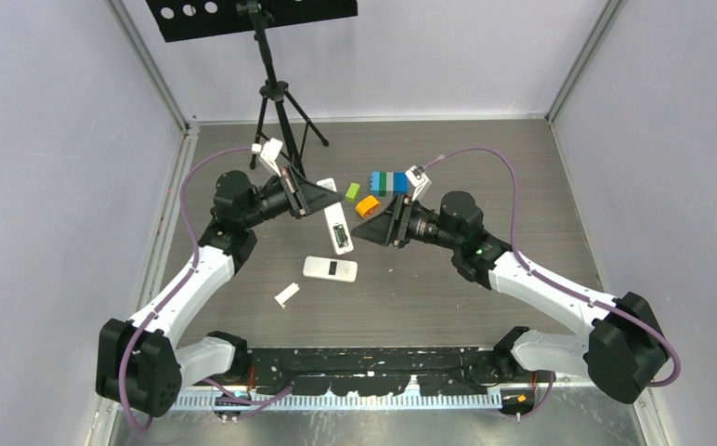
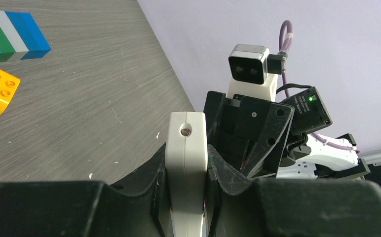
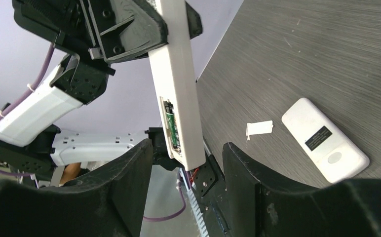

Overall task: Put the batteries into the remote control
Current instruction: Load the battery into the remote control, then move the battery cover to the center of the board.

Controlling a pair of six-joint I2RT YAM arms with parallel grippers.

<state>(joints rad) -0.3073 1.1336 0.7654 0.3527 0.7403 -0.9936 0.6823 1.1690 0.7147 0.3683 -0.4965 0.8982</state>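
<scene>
Left end effector [image 2: 186, 168] clamps remote [image 1: 337, 226]; right end effector [image 3: 187, 153] spread, fingers [image 3: 129, 173] straddling its free end near batteries [image 3: 171, 126]; second remote [image 1: 330, 268] apart on worktop [image 1: 485, 167].

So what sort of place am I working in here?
Most likely a robotics lab test cell: a grey wood-grain tabletop boxed in by plain pale wall panels on aluminium frame posts, with a black tripod stand at the back and coloured plastic toy blocks as props.

White plastic slab remotes [image 1: 337, 228] [image 1: 330, 268]: two. Small flat white battery cover [image 1: 286, 295]: one. Plastic toy pieces: one lime block [image 1: 352, 191], one orange block [image 1: 367, 206], one blue-green-white striped row [image 1: 389, 182]. Slim dark-green batteries [image 3: 170, 126]: count unclear.
</scene>
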